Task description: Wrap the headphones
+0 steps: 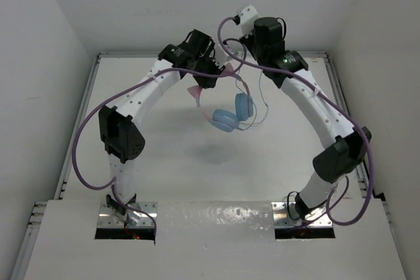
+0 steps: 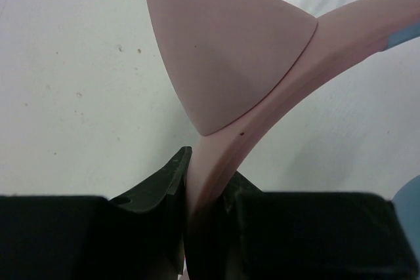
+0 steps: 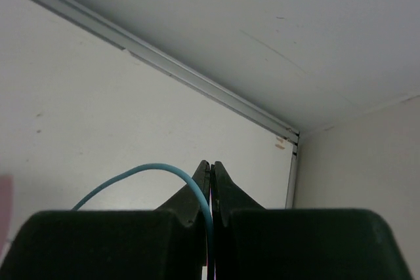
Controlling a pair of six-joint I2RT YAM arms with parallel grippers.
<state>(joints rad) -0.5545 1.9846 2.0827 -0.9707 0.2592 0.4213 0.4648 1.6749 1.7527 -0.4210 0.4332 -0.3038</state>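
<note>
The headphones hang in the air above the table. Their two light blue ear cups [image 1: 226, 120] dangle below the pink headband [image 1: 197, 92]. My left gripper [image 1: 212, 75] is shut on the headband; in the left wrist view the band [image 2: 275, 83] runs up out of the jaws [image 2: 207, 178] beside a pink cat ear [image 2: 223, 57]. The thin teal cable [image 1: 261, 100] runs from the cups up to my right gripper [image 1: 257, 58]. In the right wrist view that gripper [image 3: 211, 170] is shut on the cable [image 3: 141, 170], which arcs off to the left.
White walls enclose the table on the left, back and right. A metal rail [image 3: 197, 83] runs along the table's far edge, close behind both grippers. Thick purple robot cables [image 1: 231, 50] loop between the two wrists.
</note>
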